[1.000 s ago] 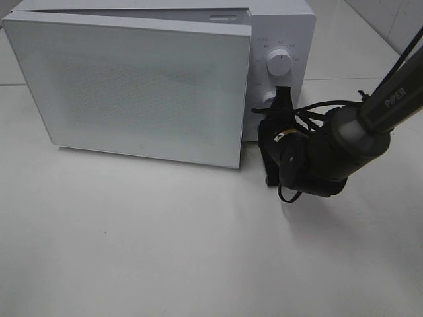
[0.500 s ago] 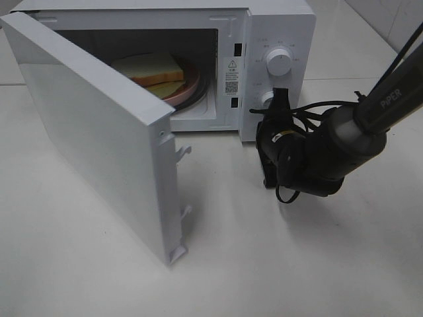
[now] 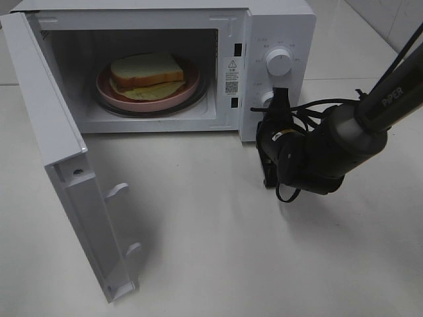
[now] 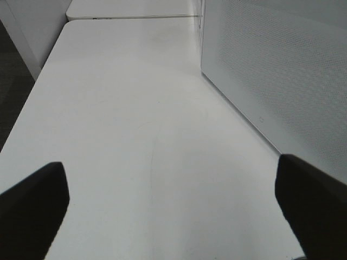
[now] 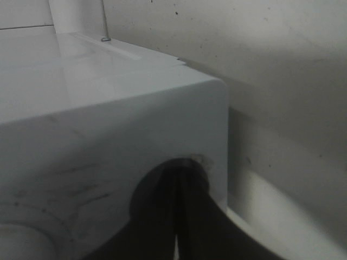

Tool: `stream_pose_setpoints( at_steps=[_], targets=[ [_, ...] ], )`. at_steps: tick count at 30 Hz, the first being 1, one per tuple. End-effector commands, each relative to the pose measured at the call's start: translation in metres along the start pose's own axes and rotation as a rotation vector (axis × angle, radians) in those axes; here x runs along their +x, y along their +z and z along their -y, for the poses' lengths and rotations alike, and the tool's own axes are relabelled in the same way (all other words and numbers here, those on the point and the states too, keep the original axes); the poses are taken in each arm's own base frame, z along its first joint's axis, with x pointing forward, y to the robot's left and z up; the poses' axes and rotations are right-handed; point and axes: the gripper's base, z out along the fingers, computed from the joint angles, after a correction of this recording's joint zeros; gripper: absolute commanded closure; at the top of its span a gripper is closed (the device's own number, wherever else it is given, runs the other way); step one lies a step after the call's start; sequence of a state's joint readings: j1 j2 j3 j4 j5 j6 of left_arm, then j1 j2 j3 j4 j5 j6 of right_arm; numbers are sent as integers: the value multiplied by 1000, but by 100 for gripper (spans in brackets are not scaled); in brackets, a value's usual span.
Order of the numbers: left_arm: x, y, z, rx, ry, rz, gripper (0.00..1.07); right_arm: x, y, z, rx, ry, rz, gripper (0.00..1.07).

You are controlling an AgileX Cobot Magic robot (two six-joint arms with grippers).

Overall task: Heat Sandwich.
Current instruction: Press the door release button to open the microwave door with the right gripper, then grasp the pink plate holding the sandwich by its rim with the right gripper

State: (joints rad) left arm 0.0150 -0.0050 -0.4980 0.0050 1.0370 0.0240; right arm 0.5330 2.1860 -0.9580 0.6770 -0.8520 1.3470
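While the microwave (image 3: 277, 26) stands with its door (image 3: 46, 132) swung wide toward the left of the high view, the sandwich (image 3: 147, 69) lies inside the cavity on a round pink plate (image 3: 192, 84), pale bread on top and yellow-green filling showing beneath it. The plate sits on the turntable, roughly centred in the cavity.

The right hand (image 3: 280, 99) is closed, its dark fingers pressed together with nothing between them, and its tips point at the lower knob (image 3: 266, 99) of the control panel, below the upper knob (image 3: 278, 63). The right wrist view shows the joined tips close against the white housing.

The left hand (image 4: 173, 203) is spread wide and holds nothing; its fingers (image 4: 32, 211) hang over the bare white surface (image 4: 135, 108), beside the door's dotted outer face.
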Motion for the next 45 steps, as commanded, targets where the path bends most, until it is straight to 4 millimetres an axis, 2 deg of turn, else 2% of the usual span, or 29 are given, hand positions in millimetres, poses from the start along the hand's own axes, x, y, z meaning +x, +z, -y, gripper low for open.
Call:
stream_pose_setpoints(
  at_steps=[1, 14, 17, 24, 34, 45],
  targets=[
    [2, -2, 0, 4, -4, 25, 8, 1, 7, -55, -294, -6, -12, 107],
    [2, -2, 0, 4, -4, 25, 8, 10, -24, -17, -93, 7, -13, 107],
    [2, -2, 0, 4, -4, 25, 8, 13, -30, -16, -73, -5, -27, 107],
    [2, -2, 0, 4, -4, 25, 8, 3, -57, -18, 12, -68, -50, 107],
    [2, -2, 0, 4, -4, 25, 8, 1, -89, -24, 151, -218, -154, 106],
    [2, -2, 0, 4, -4, 25, 8, 8, -117, -34, 259, -598, -372, 104]
  ],
)
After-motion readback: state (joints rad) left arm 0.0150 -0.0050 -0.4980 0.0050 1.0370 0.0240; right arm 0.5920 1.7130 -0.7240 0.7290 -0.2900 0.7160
